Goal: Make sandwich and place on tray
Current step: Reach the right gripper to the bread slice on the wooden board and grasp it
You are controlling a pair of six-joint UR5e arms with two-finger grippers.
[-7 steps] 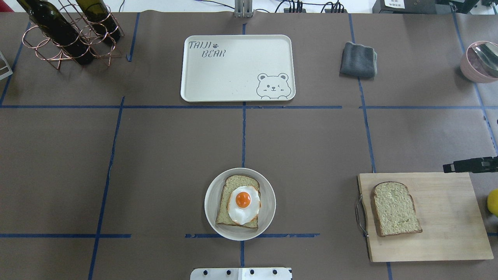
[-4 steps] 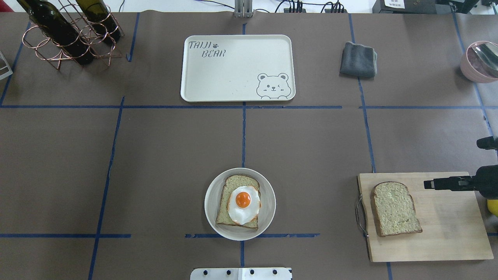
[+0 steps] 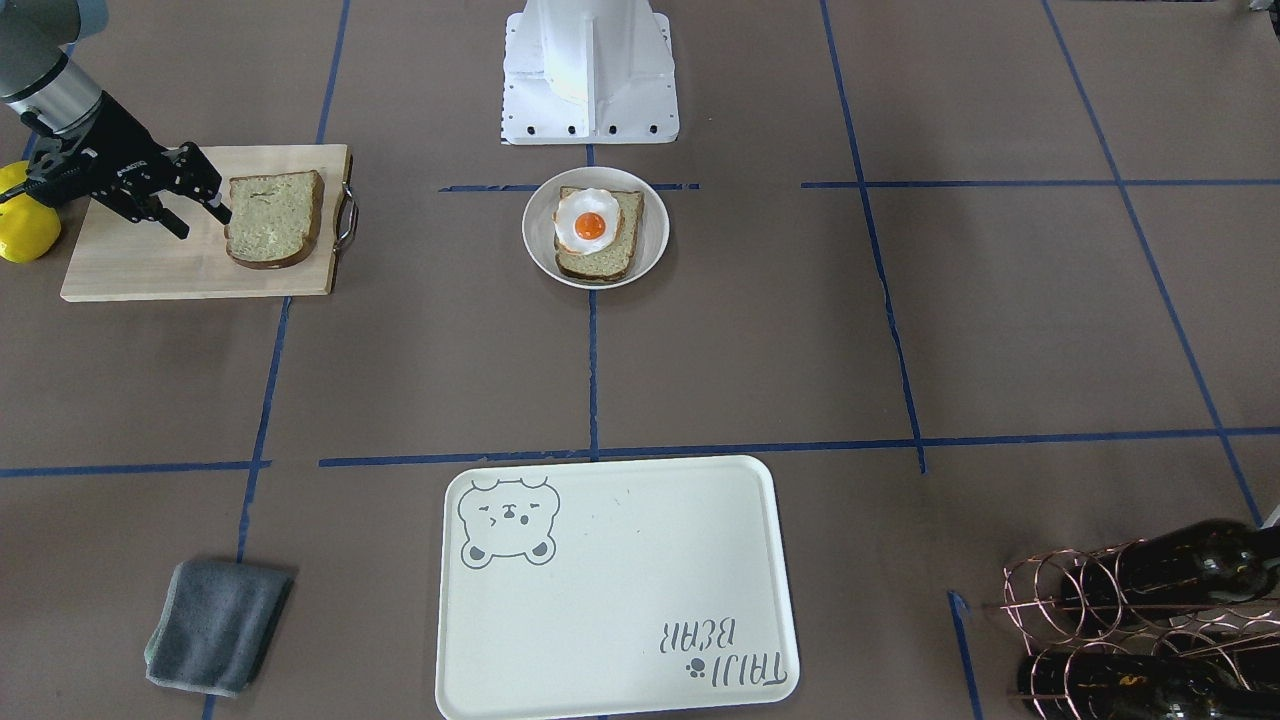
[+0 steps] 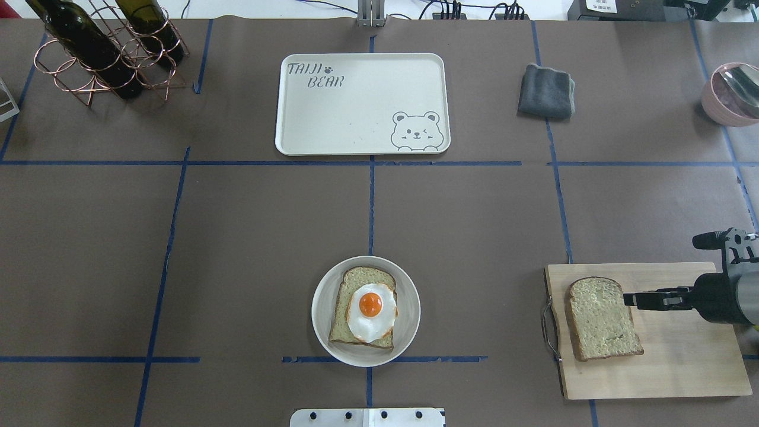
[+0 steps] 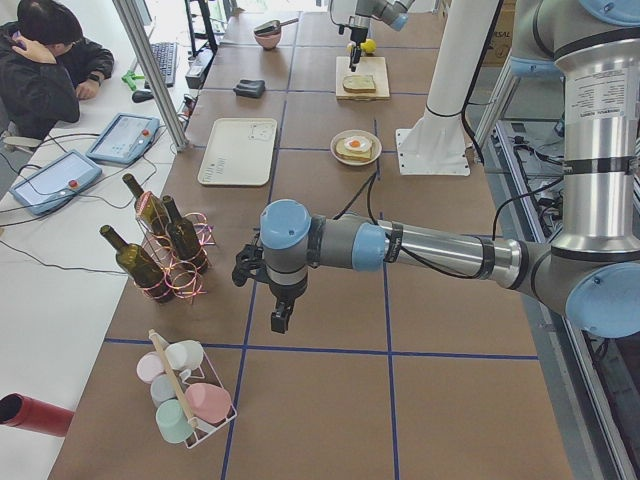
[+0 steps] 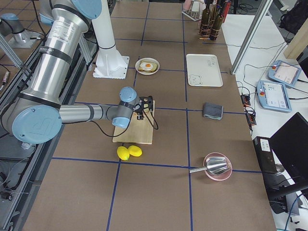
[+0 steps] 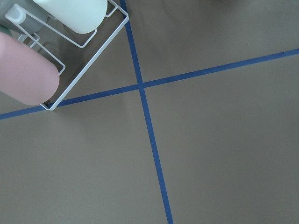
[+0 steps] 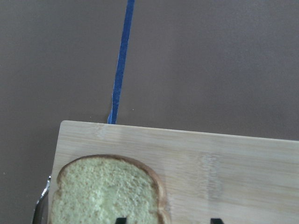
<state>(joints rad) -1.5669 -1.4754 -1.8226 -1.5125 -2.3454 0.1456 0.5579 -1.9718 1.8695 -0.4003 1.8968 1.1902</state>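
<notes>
Front-facing view: right gripper (image 3: 205,222) sits low over the wooden cutting board (image 3: 130,268), jaws parted, nothing between them. Its tips are just at 9 o'clock of the loose bread slice (image 3: 272,218). White bowl (image 3: 531,232) holds the second bread slice (image 3: 602,262) with the fried egg (image 3: 588,222) lying on top. Tray (image 3: 620,580) is at 6 o'clock of the bowl, well apart.

Overhead view: board at 3 o'clock of the bowl, tray at 12 o'clock. A gripper finger reaches the loose slice's 3 o'clock edge.

Right wrist view: two fingertips (image 8: 215,220) at the bottom edge, spread — one over the slice's pale crumb, one over bare board.

Exterior left view: left gripper (image 5: 280,322) hangs over the brown table cover at 4 o'clock of the wine rack (image 5: 165,250) — released or clenched, cannot tell.
</notes>
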